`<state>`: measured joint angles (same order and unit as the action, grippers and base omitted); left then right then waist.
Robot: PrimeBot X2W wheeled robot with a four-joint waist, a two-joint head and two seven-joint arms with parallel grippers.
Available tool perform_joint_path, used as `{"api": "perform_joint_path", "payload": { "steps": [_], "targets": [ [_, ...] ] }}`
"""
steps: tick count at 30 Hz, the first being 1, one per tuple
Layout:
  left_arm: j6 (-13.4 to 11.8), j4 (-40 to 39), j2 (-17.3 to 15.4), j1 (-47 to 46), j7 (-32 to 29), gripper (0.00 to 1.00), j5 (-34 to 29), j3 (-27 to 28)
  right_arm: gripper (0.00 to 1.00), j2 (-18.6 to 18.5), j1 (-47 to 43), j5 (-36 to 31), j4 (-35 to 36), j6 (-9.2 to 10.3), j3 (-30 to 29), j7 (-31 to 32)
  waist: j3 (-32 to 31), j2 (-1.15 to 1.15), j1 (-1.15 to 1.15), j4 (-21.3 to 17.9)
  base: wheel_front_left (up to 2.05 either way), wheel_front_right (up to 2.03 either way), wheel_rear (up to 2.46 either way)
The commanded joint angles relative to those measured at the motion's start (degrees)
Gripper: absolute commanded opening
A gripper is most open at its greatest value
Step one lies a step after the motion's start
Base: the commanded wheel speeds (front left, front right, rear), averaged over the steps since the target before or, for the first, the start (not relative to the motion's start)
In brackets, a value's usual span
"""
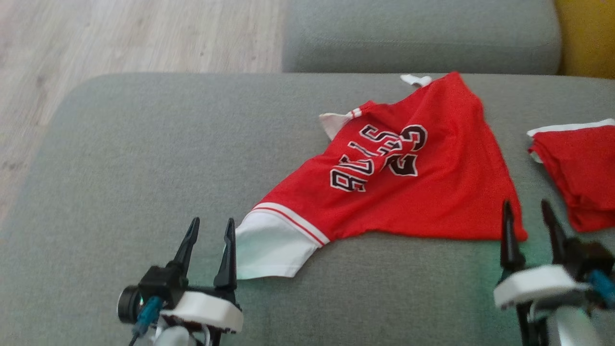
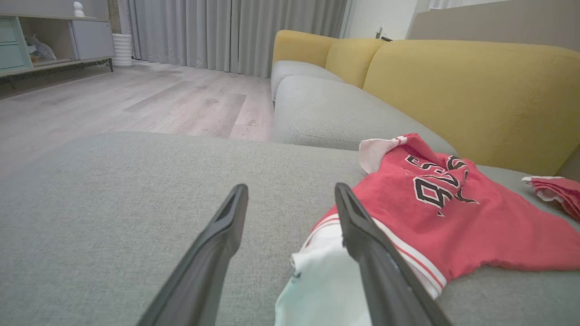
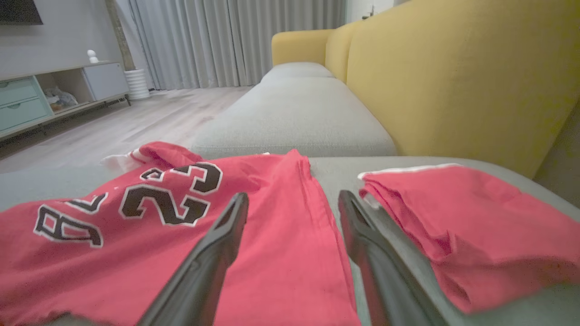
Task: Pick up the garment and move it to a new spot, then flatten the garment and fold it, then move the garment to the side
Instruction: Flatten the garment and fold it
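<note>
— How do the pincers stand?

— Both wide and empty. The left gripper has two long, dark, tapering fingers, matt like hard plastic, on a white housing. The right gripper is built the same. That makes two grippers and four fingers.

— And the garment?

— The jersey lies on the sofa seat between the two grippers. It is at about one o'clock from the left one and eleven o'clock from the right. The cloth is thin, smooth and red, spread in a rough triangle with a few soft wrinkles. Black letters and the digits 23, edged in white, read slanting up to the right from the head.

— Any trim?

— A broad white band with one thin red stripe sits just beside the left gripper's inner finger. I cannot tell whether they touch. The jersey's near red corner lies under the right gripper's fingers in the wrist view.

— Anything else in red?

— One folded red piece with a white edge, bunched in layers, at one o'clock from the right gripper and apart from the jersey. So there are two red textiles.

— What lies further out?

— The seat is coarse grey weave with rounded corners. A second grey cushion is at twelve o'clock, making two. Padded yellow backrests stand at two o'clock. Pale wood-plank floor is at ten o'clock.
</note>
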<state>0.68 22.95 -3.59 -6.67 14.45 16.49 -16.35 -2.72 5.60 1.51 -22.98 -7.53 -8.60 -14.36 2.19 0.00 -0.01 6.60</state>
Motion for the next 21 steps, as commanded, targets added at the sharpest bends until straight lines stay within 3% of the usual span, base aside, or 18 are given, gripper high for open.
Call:
{"api": "perform_joint_path", "payload": {
  "steps": [1, 12, 21],
  "targets": [
    [-0.1, -1.7, -0.8, -0.9, 0.5, 1.00, -0.5, 2.4, 1.00, -0.2, 0.7, 0.9, 2.6, 0.04, 2.2, -0.6, -1.2, 0.00, 0.01, -1.1, 0.00, 0.00, 0.00],
    [0.4, 1.8, -0.6, 1.3, 0.4, 1.00, -1.1, 2.5, 1.00, -0.2, -3.0, 3.4, 6.6, 0.04, 4.4, -0.6, -2.3, 0.00, 0.01, -2.2, 0.00, 0.00, 0.00],
    [0.9, 9.0, -1.6, -0.8, -5.0, 1.00, -1.9, 0.4, 1.00, -0.2, -3.2, 3.7, 7.0, 0.04, 5.2, -0.5, -0.9, 0.00, 0.01, -2.6, 0.00, 0.00, 0.00]
  ]
}}
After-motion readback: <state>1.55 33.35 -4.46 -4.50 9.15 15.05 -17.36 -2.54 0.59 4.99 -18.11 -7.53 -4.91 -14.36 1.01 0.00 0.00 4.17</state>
